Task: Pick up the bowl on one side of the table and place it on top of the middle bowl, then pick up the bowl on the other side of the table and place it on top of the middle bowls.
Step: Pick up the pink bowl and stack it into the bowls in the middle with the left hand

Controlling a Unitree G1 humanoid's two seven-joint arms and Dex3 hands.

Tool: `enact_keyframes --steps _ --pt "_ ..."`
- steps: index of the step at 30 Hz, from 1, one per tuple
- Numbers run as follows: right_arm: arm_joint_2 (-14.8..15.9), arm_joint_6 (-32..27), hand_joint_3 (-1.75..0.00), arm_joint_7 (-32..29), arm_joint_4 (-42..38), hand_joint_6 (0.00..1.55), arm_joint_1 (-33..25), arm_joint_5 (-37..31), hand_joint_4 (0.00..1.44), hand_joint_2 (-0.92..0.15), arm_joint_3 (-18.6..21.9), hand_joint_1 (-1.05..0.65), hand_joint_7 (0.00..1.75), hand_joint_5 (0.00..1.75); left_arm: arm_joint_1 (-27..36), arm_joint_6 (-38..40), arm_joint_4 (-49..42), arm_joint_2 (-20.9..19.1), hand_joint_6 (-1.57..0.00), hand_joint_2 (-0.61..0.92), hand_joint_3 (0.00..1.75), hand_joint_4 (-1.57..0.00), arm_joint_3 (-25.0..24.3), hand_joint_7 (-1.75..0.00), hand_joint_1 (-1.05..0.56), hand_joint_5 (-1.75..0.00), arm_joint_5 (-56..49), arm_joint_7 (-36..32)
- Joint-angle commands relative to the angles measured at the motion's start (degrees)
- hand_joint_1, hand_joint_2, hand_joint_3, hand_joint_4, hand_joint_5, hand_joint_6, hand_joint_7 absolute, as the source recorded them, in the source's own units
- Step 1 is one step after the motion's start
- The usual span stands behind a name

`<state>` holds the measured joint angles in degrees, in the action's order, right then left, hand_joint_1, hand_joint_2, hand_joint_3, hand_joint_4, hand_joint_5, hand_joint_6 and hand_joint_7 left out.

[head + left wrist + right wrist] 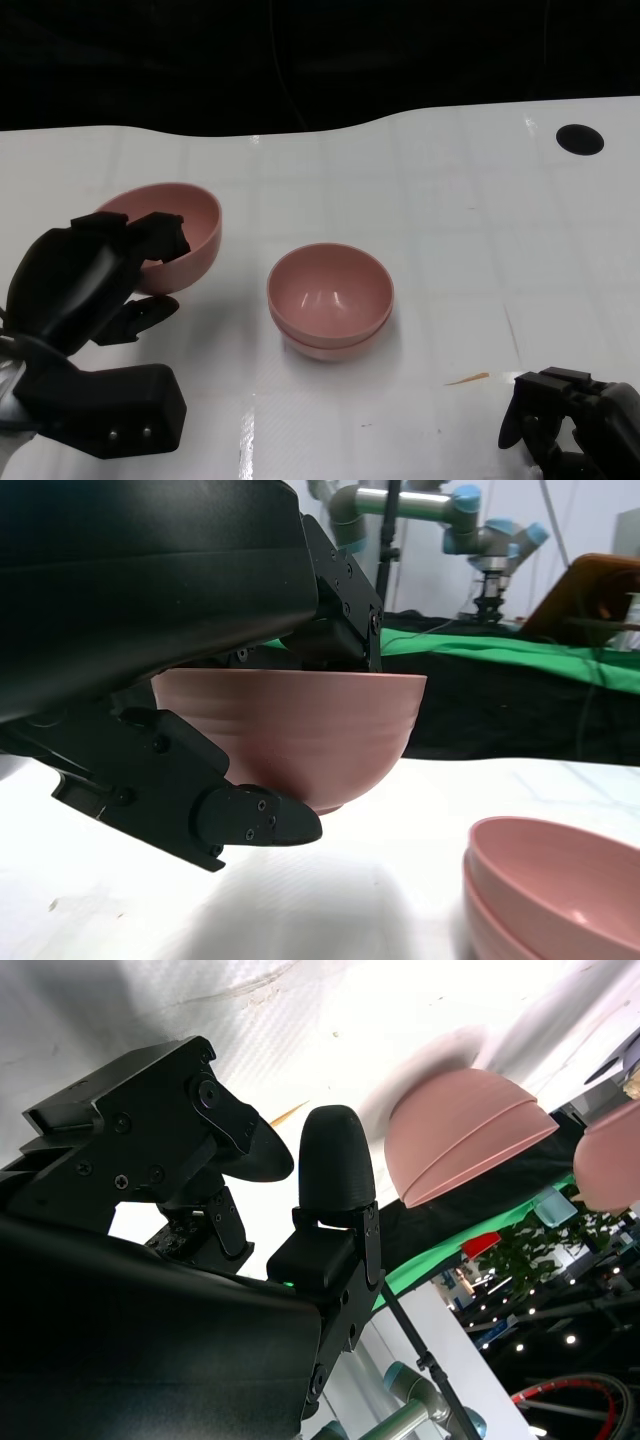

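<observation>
Nearest the head camera, the left hand [85,290] held a pink bowl [185,230] by its rim, fingers [160,232] hooked over the inside edge and a thumb under the outer wall; the left wrist view showed the same grip, with that bowl [310,730] lifted clear of the white surface [450,200] and tilted a little, a shadow beneath it. It hung over the left part of the surface, just beside the middle stack and apart from it. That stack [330,300], two pink bowls nested one inside the other, sat near the middle of the surface, toward the near edge. Down at the near right corner the right hand [570,425] rested low and held nothing, its fingers [335,1160] standing apart in the right wrist view. A thin orange streak [467,379] lay on the surface between the stack and the right hand. A black round hole [579,139] marked the far right corner.
</observation>
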<state>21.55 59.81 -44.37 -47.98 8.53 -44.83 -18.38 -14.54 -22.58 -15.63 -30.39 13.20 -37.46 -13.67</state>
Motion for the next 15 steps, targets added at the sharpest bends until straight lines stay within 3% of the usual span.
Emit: enact_keyframes --steps 1,15 --pt "1.24 0.52 -1.19 -1.24 -0.57 0.7 0.6 -0.21 0.76 -0.56 -0.11 -0.1 1.53 1.75 -0.73 -0.41 3.52 -1.27 -0.71 0.69 0.7 -0.74 -1.27 -1.51 -0.07 -1.75 0.78 2.47" --pt "0.53 -0.81 -1.19 -2.56 -0.45 0.69 0.99 -0.66 0.77 -0.57 -0.4 -0.11 1.55 1.75 -6.3 -0.02 7.34 2.49 -0.72 0.61 0.82 -0.74 0.15 -1.51 -0.08 -1.75 -0.11 9.0"
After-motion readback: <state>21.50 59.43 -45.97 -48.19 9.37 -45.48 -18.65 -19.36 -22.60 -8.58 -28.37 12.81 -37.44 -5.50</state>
